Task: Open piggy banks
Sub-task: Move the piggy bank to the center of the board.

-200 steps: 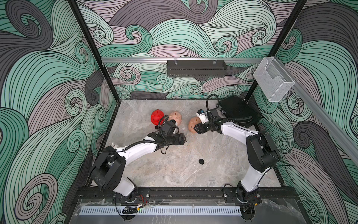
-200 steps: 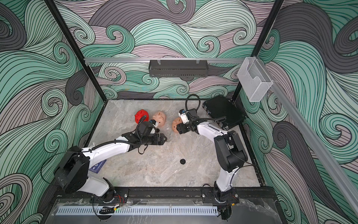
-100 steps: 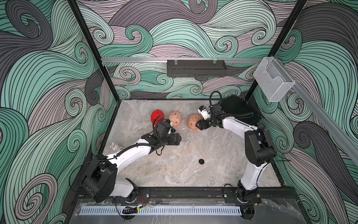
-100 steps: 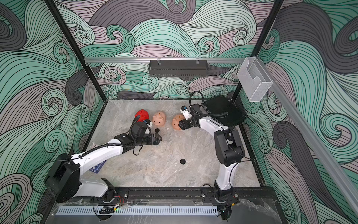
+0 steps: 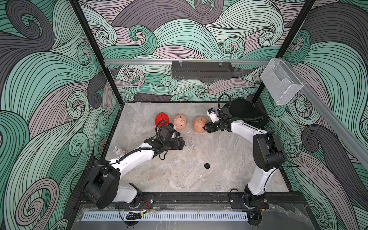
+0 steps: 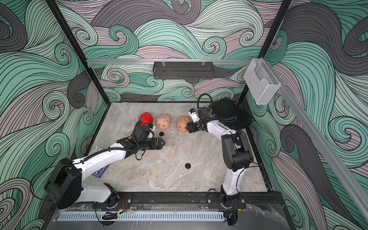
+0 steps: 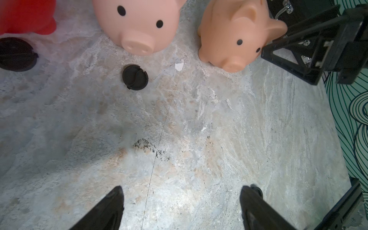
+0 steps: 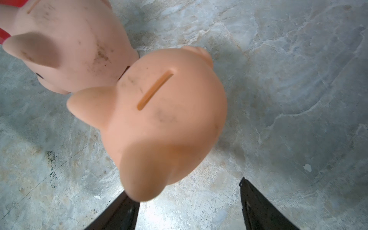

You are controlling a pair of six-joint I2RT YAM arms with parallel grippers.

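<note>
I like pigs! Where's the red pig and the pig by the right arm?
red pig [image 5: 161,117]: in a top view, its body.
pig by the right arm [image 5: 199,122]: in a top view, its back.

- Both top views: you look steeply down from high over the front rail [image 5: 189,198], far off, onto the whole table [image 5: 179,179]; they share nearly everything.
- Left wrist view: close and low, facing the snouts of the paler piggy bank [image 7: 137,23] and the darker piggy bank [image 7: 235,39].
- Right wrist view: closer still, above the darker piggy bank's back; it shares both with the left wrist view.
</note>
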